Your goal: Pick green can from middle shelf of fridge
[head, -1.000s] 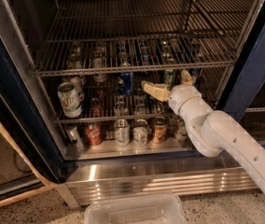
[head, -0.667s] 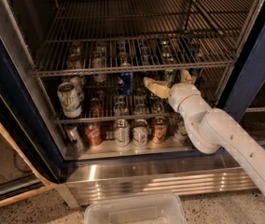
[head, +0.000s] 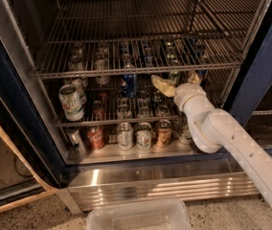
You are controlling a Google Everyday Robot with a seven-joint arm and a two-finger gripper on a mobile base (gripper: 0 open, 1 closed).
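Since the gripper (head: pixel 175 83) is seen at the middle shelf (head: pixel 102 122) of the fridge (head: pixel 150 186), fingers (head: pixel 161 84) spread apart about what seems to be the green can (head: pixel 174 74), right of the blue can (head: pixel 129 84), it should be pushed deeper and level before being closed.

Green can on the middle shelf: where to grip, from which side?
Grip the green can on its side wall at mid-height, coming from the open front: it looks upright and the rack above blocks a top approach. The gripper sits there, fingers spread either side.
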